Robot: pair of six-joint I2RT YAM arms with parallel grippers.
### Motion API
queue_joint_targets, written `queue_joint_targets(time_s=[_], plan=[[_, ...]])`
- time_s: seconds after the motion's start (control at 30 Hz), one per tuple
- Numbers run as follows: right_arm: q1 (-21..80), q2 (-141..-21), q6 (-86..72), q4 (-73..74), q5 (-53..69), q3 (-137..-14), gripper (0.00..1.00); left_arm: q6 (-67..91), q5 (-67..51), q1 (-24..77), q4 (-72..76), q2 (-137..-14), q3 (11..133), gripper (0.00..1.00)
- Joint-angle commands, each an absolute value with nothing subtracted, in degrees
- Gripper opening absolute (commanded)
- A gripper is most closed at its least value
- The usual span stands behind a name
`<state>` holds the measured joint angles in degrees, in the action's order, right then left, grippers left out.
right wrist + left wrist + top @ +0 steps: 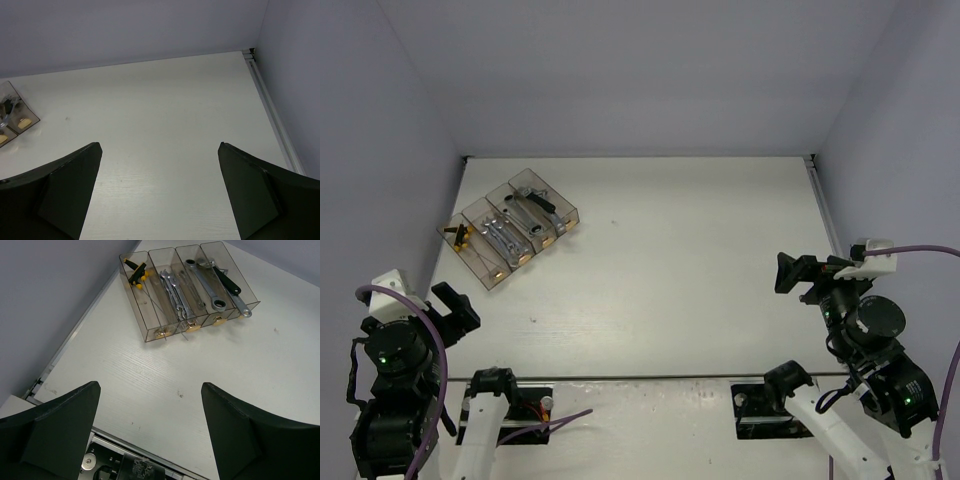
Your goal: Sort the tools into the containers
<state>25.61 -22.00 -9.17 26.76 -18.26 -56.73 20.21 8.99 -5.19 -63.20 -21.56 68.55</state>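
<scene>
White worktop (670, 260), and the sorting looks finished.
At its far left sit four clear smoky plastic bins (135, 305) joined in a row. They hold every tool I can see: shiny silver wrenches (172, 287) lying the long way, and a small black and yellow tool (135, 272) in the end bin. The left hand (150, 405) and the right hand (159, 170) hang wide with nothing in them, well apart from the bins, likely because nothing is left to pick up.

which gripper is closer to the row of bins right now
Left. The left gripper sits at the table's near-left edge, just in front of the containers at far left. The right gripper is across the table on the right side.
</scene>
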Motion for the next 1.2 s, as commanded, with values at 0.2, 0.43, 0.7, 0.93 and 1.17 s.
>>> queue_joint_targets(time_s=[0.2,0.43,0.7,0.93,1.17], plan=[[26.12,-23.66,-10.07,23.43,-17.86,-57.68,1.00,20.78,9.56,-5.01,-61.65,-22.31,69.08,0.82],[26.10,-24.26,-9.23,23.38,-17.75,-58.45,1.00,20.83,9.49,-5.01,-61.61,-23.38,69.08,0.82],[26.11,-24.97,-8.33,23.38,-17.40,-59.07,1.00,20.93,9.87,-5.01,-61.89,-24.35,69.09,0.82],[26.54,-25.84,-7.65,23.38,-17.25,-60.38,1.00,21.20,10.42,-5.01,-62.14,-24.67,69.26,0.82],[26.81,-25.93,-8.00,23.38,-16.58,-60.38,1.00,21.27,10.63,-5.01,-62.14,-24.61,69.26,0.82]])
